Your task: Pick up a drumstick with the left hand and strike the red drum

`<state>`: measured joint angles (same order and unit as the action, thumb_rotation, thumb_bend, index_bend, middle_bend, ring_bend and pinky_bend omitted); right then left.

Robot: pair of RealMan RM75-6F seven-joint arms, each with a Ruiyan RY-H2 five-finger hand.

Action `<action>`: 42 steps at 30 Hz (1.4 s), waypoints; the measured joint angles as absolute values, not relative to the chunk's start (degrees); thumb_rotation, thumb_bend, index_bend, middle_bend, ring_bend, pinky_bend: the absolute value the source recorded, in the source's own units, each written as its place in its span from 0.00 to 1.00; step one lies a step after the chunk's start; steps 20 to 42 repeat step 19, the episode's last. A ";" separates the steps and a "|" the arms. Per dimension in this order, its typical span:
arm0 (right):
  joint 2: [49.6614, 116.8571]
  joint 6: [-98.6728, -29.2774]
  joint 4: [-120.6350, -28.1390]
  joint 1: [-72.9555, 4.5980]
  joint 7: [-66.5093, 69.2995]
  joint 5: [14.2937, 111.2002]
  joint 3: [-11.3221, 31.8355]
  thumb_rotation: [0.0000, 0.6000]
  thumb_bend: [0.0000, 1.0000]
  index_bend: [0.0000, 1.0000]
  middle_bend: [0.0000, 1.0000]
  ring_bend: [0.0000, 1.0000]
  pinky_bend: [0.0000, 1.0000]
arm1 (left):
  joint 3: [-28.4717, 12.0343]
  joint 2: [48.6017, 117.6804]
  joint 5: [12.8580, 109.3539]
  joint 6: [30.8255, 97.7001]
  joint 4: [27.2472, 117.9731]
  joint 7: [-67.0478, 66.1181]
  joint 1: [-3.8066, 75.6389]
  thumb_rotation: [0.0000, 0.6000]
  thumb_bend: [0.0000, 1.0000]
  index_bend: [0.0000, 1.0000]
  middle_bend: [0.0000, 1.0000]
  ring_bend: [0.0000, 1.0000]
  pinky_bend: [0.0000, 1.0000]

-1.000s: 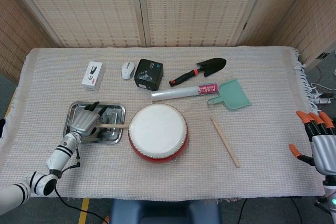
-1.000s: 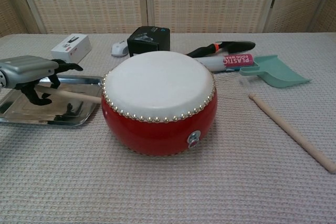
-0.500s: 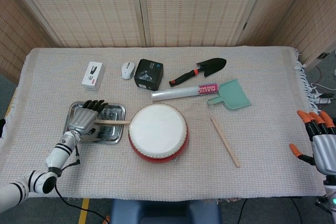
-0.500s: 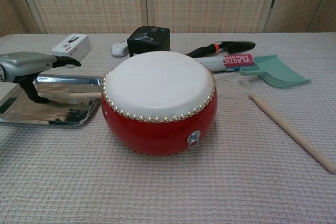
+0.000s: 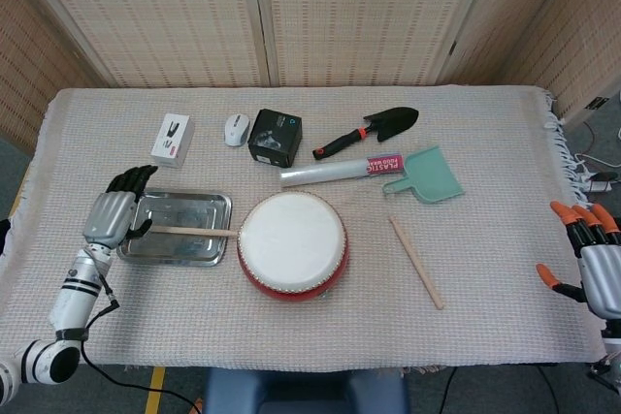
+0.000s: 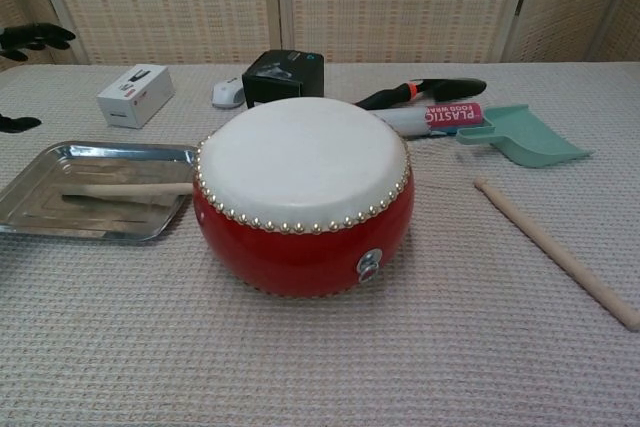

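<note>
The left robot hand sits at the left rim of the steel tray, fingers spread and empty; it grips nothing. The drumstick it has just put down lies flat in that tray, its far end reaching toward the red drum, which stands just right of the tray, skin up. In the chest view only dark fingertips show at the left edge, above and clear of the tray, so the hand looks raised rather than resting on the stick. Lying low inside a shallow walled tray, the stick probably called for a pinch from above near its left end.

A second drumstick lies on the woven tabletop to the drum's right, nearer the right arm, so it seems the poorer choice for this task. The right robot hand waits at the right edge, orange-tipped fingers apart, empty. The stick in the tray has already been released.
</note>
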<state>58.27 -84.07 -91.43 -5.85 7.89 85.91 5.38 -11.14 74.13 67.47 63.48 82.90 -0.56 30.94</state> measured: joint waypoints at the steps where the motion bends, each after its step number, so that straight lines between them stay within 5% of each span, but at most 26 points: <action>1: 58.05 -83.81 -91.20 -5.95 8.72 85.89 5.37 1.00 0.25 0.09 0.13 0.00 0.03 | -11.18 73.52 67.54 65.13 83.72 -0.72 29.97 1.00 0.30 0.07 0.08 0.05 0.11; 18: 59.16 -85.59 -89.88 -4.95 9.39 87.72 4.06 1.00 0.25 0.10 0.13 0.00 0.03 | -3.18 67.19 73.33 86.17 95.60 -8.46 11.83 1.00 0.30 0.14 0.10 0.05 0.07; 42: 59.32 -85.88 -90.02 -4.79 8.73 87.69 4.05 1.00 0.25 0.10 0.13 0.00 0.03 | -2.73 67.03 73.88 86.70 95.95 -8.93 11.30 1.00 0.30 0.14 0.10 0.05 0.07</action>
